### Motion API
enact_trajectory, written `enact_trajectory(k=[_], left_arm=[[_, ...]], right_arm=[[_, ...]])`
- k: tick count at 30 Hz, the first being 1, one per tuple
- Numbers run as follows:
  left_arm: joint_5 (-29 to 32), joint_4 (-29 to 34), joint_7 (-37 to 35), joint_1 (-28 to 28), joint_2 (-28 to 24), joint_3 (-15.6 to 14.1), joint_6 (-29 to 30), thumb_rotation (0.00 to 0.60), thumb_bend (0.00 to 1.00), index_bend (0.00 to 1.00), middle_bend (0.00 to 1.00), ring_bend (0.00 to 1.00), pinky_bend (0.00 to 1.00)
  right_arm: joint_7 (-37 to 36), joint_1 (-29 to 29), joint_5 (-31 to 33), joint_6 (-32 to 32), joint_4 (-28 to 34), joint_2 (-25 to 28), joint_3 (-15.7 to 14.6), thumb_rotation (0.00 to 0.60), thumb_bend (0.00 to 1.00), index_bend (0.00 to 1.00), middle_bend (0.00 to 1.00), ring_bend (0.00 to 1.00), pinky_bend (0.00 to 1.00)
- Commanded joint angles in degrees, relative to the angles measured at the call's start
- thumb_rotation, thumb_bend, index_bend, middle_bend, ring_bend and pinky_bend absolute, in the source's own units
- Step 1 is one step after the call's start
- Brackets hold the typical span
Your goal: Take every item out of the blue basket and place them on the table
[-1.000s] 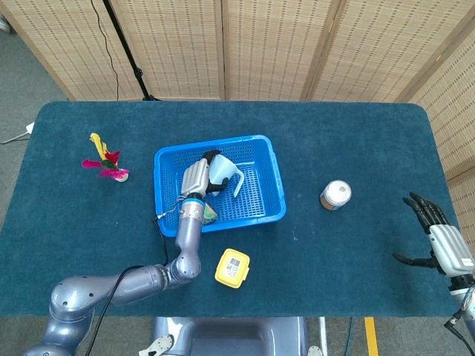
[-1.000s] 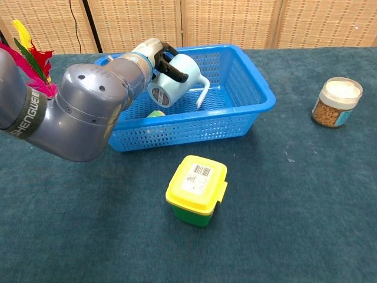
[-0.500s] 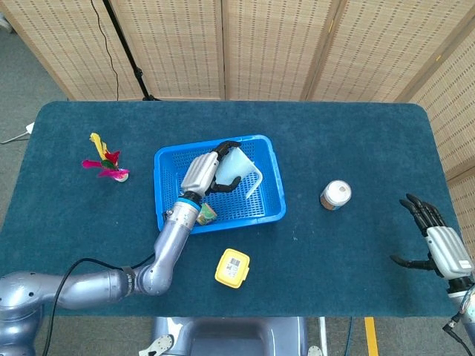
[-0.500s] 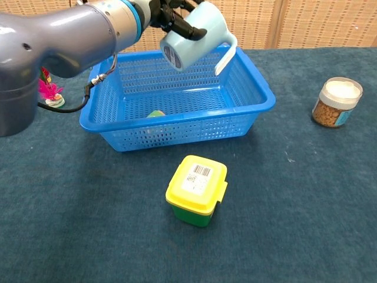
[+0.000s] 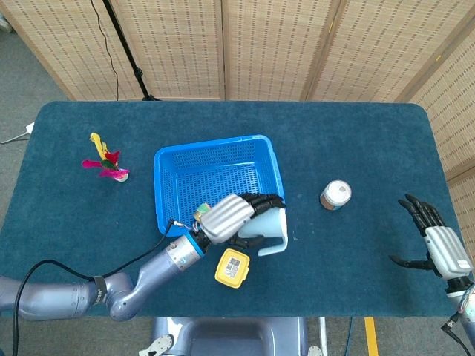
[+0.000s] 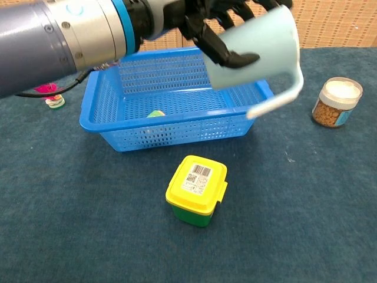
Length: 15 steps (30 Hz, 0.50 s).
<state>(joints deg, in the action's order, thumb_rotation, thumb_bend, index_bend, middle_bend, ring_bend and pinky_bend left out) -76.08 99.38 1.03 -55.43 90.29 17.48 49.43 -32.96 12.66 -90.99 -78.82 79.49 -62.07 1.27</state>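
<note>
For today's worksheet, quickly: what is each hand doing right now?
Left hand: holding the pale blue plastic jug.
Right hand: open, fingers apart, holding nothing.

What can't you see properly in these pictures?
- The small item left in the blue basket: too small in the chest view to tell what it is; in the head view the left hand mostly hides it.
- The light blue jug: it is partly covered by the left hand's fingers.
- The right hand: outside the chest view.
- The label on the yellow container: too small to read.
</note>
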Motion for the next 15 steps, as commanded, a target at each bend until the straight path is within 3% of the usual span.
enact_trajectory(k=[1, 12, 14, 15], left_arm=[[-0.8, -0.5, 1.8, -1.9, 2.1, -1.4, -1.7, 0.6, 0.41, 0.47, 0.25, 0.34, 0.51], [8.7, -13.0, 9.4, -9.3, 14.9, -0.5, -6.3, 0.6, 0.39, 0.46, 0.25, 0.33, 0.51], [10.5, -15.5, 10.4, -10.4, 17.1, -0.4, -6.9, 0.6, 0.37, 0.4, 0.21, 0.27, 0.45], [11.2, -16.6, 10.8, -10.9, 18.0, -0.3, -7.1, 0.6, 0.35, 0.3, 0.13, 0.18, 0.36]], right_arm=[[-0.1, 0.0, 0.0, 0.0, 0.0, 0.0, 0.0, 0.6, 0.0, 0.0, 0.0, 0.0, 0.0], [-1.3, -0.1, 0.4, -0.1, -0.4, 0.2, 0.2, 0.6, 0.0, 0.0, 0.0, 0.0, 0.0], [-1.5, 0.0, 0.5, 0.0, -0.5, 0.2, 0.2, 0.6, 0.0, 0.0, 0.0, 0.0, 0.0], [-1.6, 0.0, 0.5, 0.0, -0.6, 0.2, 0.2, 0.6, 0.0, 0.0, 0.0, 0.0, 0.0]])
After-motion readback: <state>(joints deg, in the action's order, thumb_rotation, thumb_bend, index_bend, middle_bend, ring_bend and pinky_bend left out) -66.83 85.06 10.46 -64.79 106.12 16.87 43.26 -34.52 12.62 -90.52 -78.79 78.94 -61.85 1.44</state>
